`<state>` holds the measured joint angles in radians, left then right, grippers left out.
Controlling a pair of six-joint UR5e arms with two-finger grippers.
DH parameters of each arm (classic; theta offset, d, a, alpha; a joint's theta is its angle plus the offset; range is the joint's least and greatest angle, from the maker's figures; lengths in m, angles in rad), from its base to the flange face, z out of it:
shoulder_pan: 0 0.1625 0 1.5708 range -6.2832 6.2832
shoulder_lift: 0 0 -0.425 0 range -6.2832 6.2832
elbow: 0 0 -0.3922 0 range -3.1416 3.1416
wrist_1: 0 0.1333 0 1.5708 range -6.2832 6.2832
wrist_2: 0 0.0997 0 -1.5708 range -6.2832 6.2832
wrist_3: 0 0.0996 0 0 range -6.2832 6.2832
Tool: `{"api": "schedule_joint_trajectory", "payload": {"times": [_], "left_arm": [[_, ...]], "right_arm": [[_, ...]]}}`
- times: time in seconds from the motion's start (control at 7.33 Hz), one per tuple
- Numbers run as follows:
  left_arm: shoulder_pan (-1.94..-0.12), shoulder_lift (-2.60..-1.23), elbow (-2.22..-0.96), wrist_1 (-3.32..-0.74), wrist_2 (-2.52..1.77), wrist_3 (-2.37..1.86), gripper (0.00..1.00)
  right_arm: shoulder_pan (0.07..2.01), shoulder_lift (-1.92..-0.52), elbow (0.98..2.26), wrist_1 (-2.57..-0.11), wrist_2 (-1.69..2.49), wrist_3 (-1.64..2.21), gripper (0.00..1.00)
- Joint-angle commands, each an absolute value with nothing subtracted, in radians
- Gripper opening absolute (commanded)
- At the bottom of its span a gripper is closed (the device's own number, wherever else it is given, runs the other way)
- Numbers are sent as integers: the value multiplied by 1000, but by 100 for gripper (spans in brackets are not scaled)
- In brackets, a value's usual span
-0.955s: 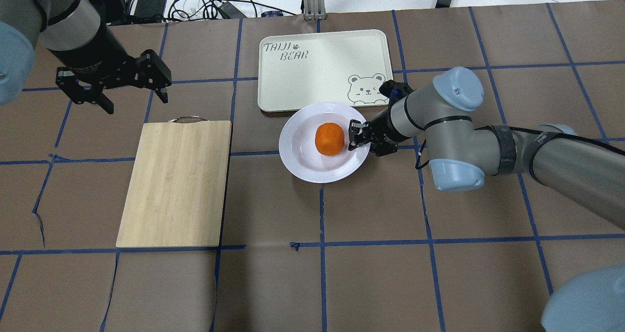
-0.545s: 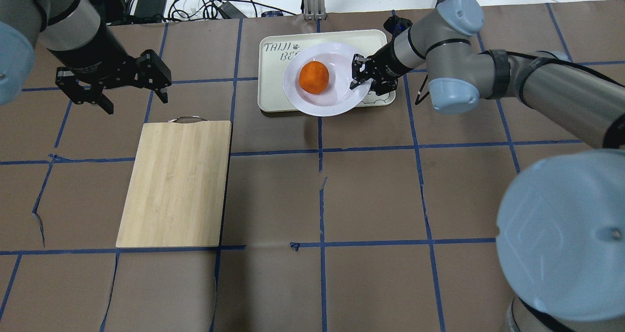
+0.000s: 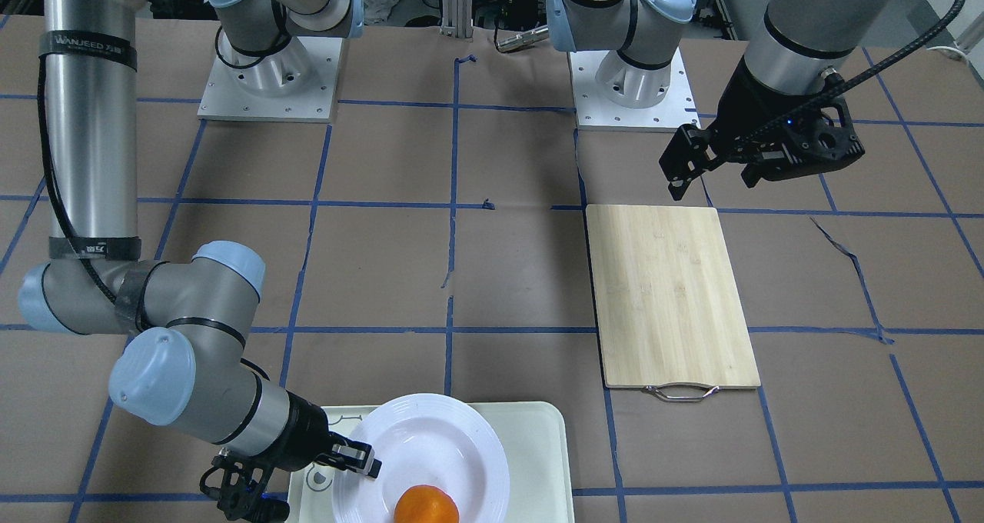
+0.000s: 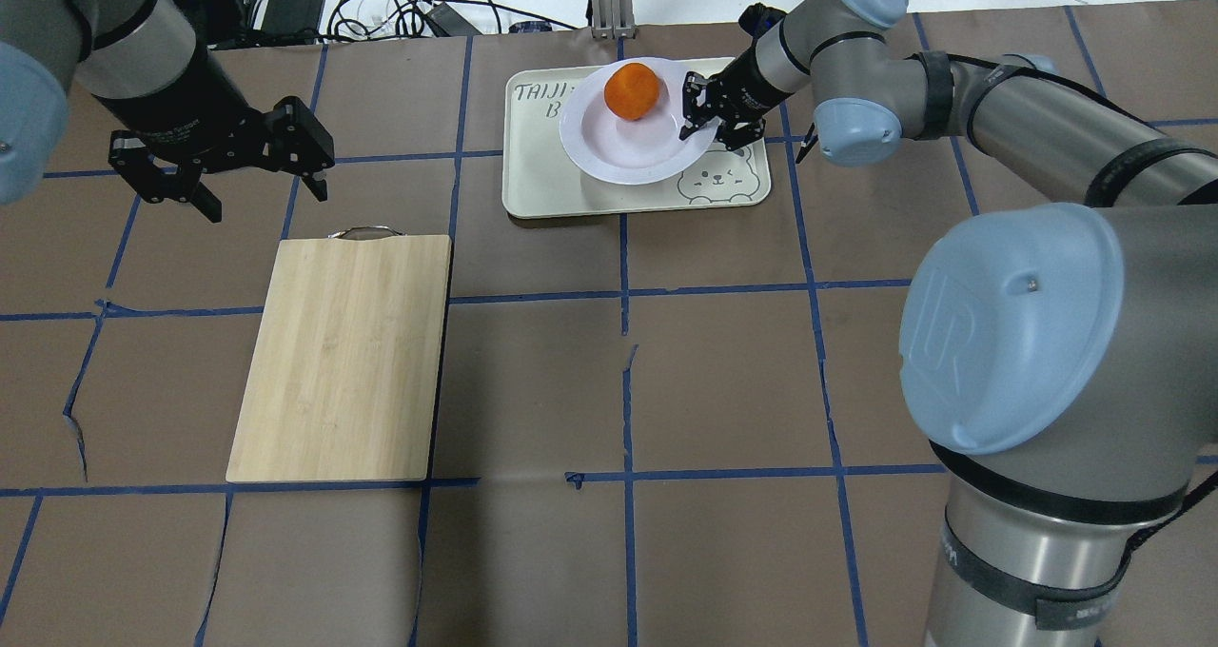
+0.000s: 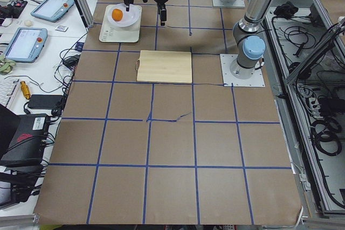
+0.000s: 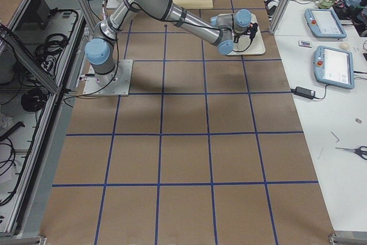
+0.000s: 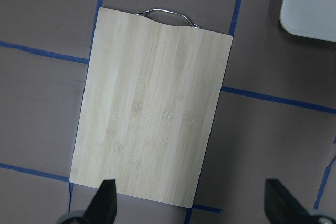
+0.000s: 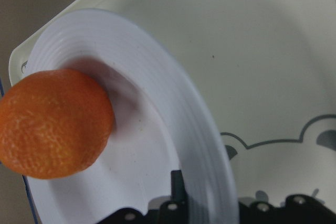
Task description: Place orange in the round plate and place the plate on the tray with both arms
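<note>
The orange (image 4: 632, 90) lies in the round plate (image 4: 609, 147), against its far rim. My right gripper (image 4: 699, 119) is shut on the plate's right rim and holds it over the tray (image 4: 542, 176). A shadow on the tray under the plate suggests it hangs just above, tilted. In the right wrist view the orange (image 8: 52, 124) sits left in the plate (image 8: 202, 145), with the tray's bear face (image 8: 273, 145) below. The front view shows the plate (image 3: 450, 438), orange (image 3: 427, 505) and right gripper (image 3: 357, 459). Far left, my left gripper (image 4: 219, 166) hovers open and holds nothing.
A bamboo cutting board (image 4: 343, 352) with a metal handle lies left of the tray, under the left gripper's open fingers (image 7: 105, 203). Cables and boxes sit beyond the table's far edge (image 4: 381, 9). Brown paper with blue tape lines covers the table.
My right gripper has carried the plate with the orange from the table in front of the tray to over the tray. The orange has shifted to the plate's far side. The left arm is unmoved.
</note>
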<state>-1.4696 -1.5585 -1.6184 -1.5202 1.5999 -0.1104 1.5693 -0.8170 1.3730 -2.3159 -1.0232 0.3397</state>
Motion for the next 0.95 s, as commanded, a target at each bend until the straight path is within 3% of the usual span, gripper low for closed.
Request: {"api": "schedule_joint_trajectory", "payload": {"times": [0.0,0.27,0.82], "left_arm": [[-1470,-1559,-1618,-1520,1600,-110,100],[-1470,-1559,-1618,-1520,1600,-110,100],[-1470,-1557,-1618,-1519,1600,-110,100]], "right_arm": [[1568,-824,1365,-2318,-1064,334,100],[1565,-873,1320,-2301,-1156,310,100],[1571,-1214,1272,-1764,-1485,87,100]]}}
